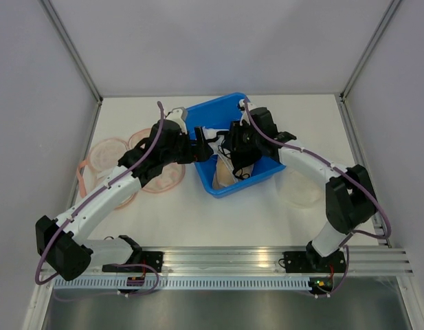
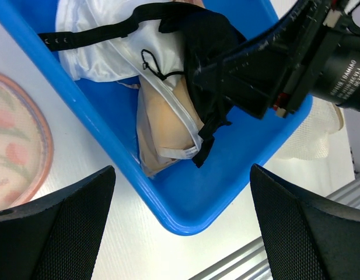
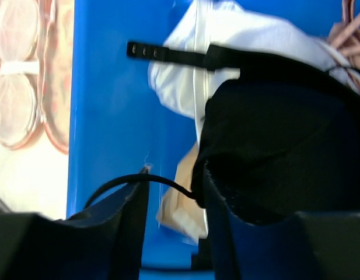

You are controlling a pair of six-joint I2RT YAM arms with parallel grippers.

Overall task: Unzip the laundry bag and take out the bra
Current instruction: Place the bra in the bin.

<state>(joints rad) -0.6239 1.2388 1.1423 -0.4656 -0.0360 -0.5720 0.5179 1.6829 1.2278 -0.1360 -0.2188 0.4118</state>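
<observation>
Black bra [image 2: 203, 41] lies draped over the white laundry bag [image 2: 109, 52] in the blue bin [image 1: 218, 108]. My right gripper [image 3: 175, 172] hangs just over it, fingers parted, a thin strap looping between them unclamped. My left gripper [image 2: 181, 169] hovers spread wide at the bin's corner, probably ready to pin the bag.

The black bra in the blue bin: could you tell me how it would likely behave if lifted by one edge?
Probably floppy: the black bra lies crumpled, so it would likely sag and dangle. It looks light for its size. Its hooked strap trails over the white bra and might drag that along.
</observation>
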